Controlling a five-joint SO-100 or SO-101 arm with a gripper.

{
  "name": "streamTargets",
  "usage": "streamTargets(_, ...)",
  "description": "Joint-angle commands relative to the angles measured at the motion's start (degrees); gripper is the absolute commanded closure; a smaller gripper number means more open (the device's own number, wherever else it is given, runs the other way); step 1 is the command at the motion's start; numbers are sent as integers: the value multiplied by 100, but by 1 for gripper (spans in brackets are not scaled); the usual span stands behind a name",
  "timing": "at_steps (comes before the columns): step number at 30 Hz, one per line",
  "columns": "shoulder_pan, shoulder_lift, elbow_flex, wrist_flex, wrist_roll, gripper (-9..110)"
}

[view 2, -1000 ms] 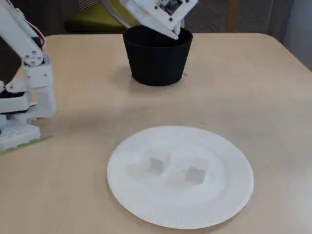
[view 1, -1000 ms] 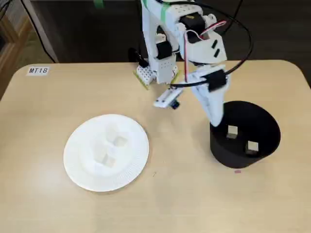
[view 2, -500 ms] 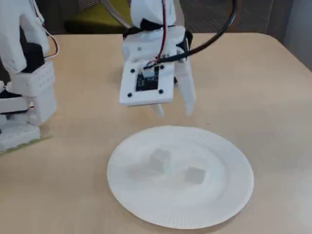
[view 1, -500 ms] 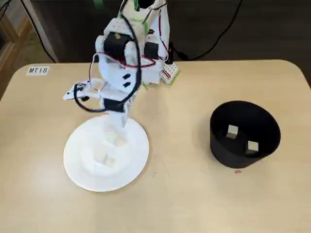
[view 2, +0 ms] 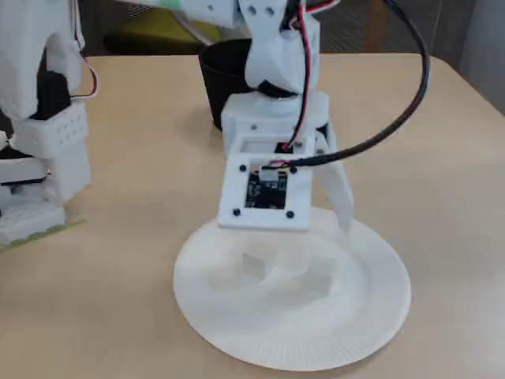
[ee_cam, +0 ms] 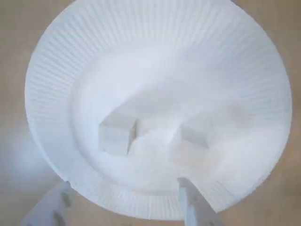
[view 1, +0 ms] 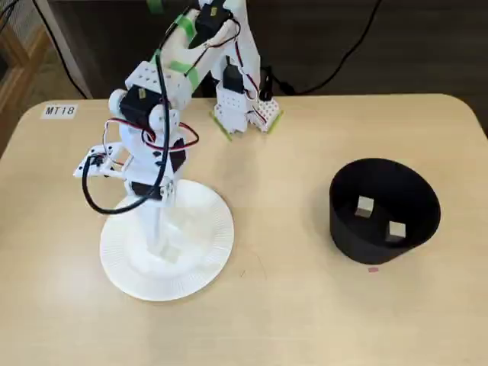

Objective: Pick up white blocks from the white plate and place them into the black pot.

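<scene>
Above the white plate (view 1: 191, 263), lower left of a fixed view, the gripper (ee_cam: 127, 200) hangs spread and empty.
Two white blocks (ee_cam: 116, 135) lie mid-plate in the wrist view; two more sit inside the black pot (view 1: 354, 242) at right.

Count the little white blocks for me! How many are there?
4. Two white blocks sit in the black pot: one nearer the arm, one beside it. Two lie on the white plate: one left, one right in the wrist view. The arm may hide more.
</scene>
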Motion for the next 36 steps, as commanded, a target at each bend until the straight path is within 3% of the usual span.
streamTargets(1, 18, -132, -431, 70, 26, 69)
streamTargets(18, 44, -1626, -1679, 483, 185, 70)
streamTargets(21, 62, -1872, -1854, 475, 281, 77)
streamTargets(26, 79, -2408, -2514, 501, 536, 104)
streamTargets(36, -105, -1969, -3604, 545, 624, 104)
